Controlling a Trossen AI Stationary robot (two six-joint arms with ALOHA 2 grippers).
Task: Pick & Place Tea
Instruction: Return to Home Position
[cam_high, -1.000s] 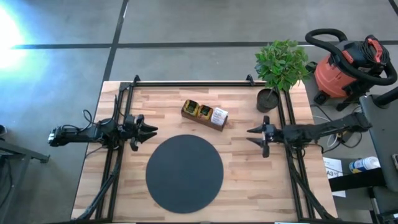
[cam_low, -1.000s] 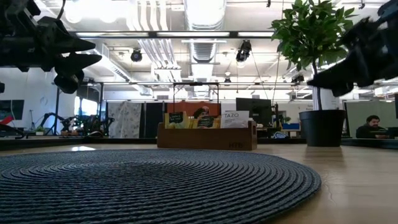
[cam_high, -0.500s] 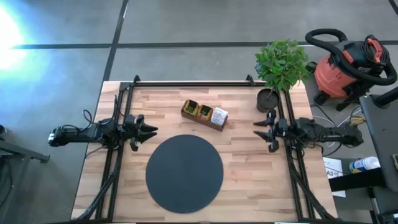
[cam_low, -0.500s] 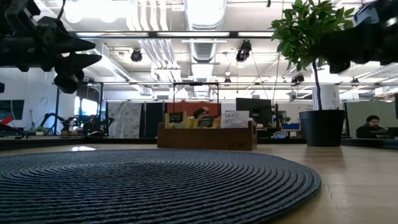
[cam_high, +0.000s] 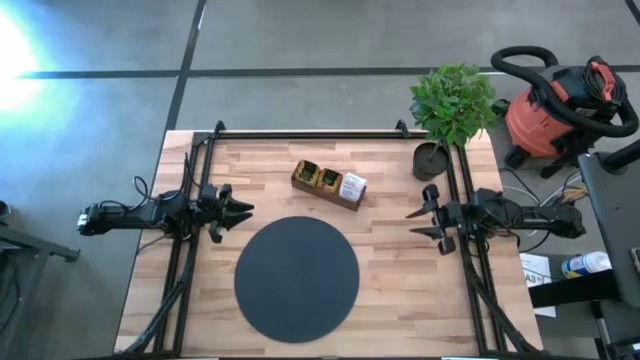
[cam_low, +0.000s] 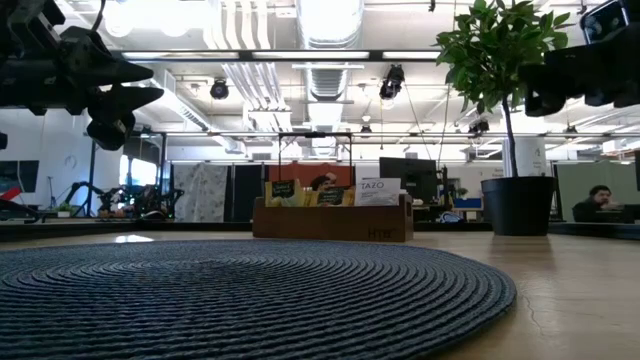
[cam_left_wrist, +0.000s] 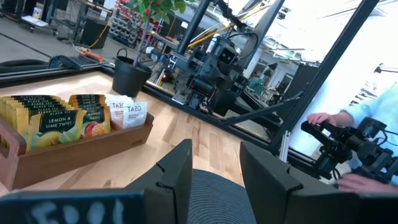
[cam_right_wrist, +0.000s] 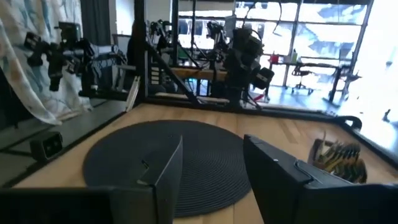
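Left side: the left gripper (cam_high: 243, 210) hovers over the wood just inside the dark rail by the table's (cam_high: 400, 300) left edge and points inward. Its fingers stand moderately apart with nothing between them.
Front centre: the round black mat (cam_high: 296, 279) lies flat, its near rim close to the table's front edge. A strip of bare wood runs between it and each gripper.
Back centre: the wooden tray (cam_high: 300, 186) sits slightly askew just behind the mat, apart from it. The tea (cam_high: 322, 178) stands upright inside the tray, with yellow sachets toward its left end and white ones at its right end.
Right side: the right gripper (cam_high: 418, 222) hangs over the wood just inside the right rail, well apart from the tray. Its fingers are moderately apart and hold nothing.
Back right corner: a potted plant (cam_high: 452, 100) stands at the table's edge, near the right gripper.
Off the table: a red vacuum (cam_high: 560, 105) stands on the floor to the right.
Hard to make out: the right wrist view shows the tea only as a blur. The low view cuts off the right arm at its upper corner. The left wrist view shows a person's hand (cam_left_wrist: 323, 118) beyond the table.
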